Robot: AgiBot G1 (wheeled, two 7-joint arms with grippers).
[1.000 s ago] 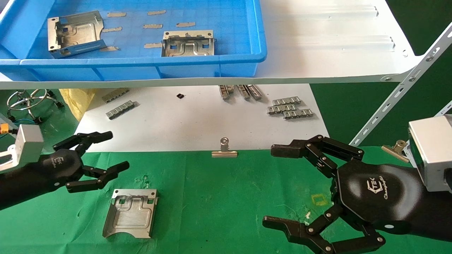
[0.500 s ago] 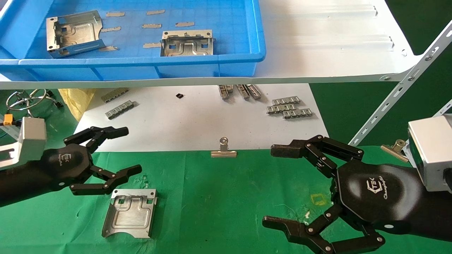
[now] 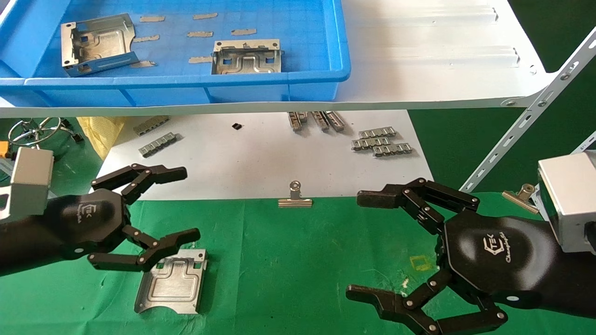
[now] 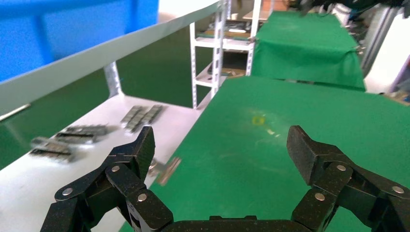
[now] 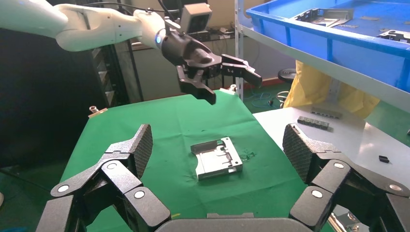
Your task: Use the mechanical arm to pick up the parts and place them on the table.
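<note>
My glossy black left end effector (image 3: 179,204) hovers released above the silvery square sheet-metal plate (image 3: 172,281) on the green-cloth bench (image 3: 288,260), right end effector (image 3: 358,244) released too.

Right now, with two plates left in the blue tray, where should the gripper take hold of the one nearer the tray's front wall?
Probably from above, pinching the plate across its two upright side rims. It lies flat, channel up, close to the blue tray front wall, so that side looks blocked. The left gripper is open and nearer.
</note>
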